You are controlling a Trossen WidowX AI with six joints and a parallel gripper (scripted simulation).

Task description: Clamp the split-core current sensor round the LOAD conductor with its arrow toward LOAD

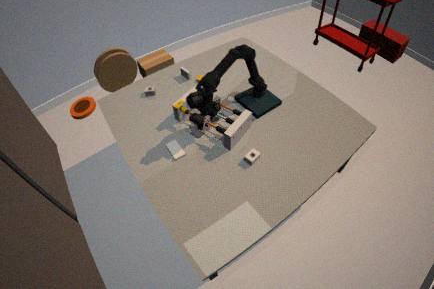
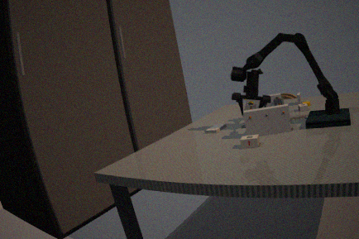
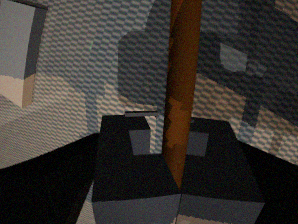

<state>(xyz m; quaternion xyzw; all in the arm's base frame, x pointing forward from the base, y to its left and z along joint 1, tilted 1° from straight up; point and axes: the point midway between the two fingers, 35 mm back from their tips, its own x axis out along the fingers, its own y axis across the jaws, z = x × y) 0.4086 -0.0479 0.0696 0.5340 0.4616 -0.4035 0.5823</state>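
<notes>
My gripper [image 1: 201, 122] [image 2: 253, 107] [image 3: 165, 144] is low over the near-left conductor, shut on the black sensor. In the wrist view the sensor's two block-shaped halves [image 3: 127, 175] [image 3: 215, 175] lie between the dark fingers and meet at their near end. The orange conductor [image 3: 182, 65] [image 1: 212, 125] runs into the gap between the halves. Their far parts stand apart. Whether the latch is engaged does not show. The arrow and the LOAD marker cannot be read. The sensor is too small and dark to make out in the top and exterior views.
A white panel [image 1: 238, 130] [image 2: 266, 121] holds the conductors' near ends; another orange conductor [image 1: 227, 107] runs beside this one. A flat pale block [image 1: 175, 149] [image 2: 215, 128] [image 3: 15, 45] and a small white box [image 1: 252, 156] [image 2: 250, 141] lie nearby. The arm's base [image 1: 258, 102] stands behind.
</notes>
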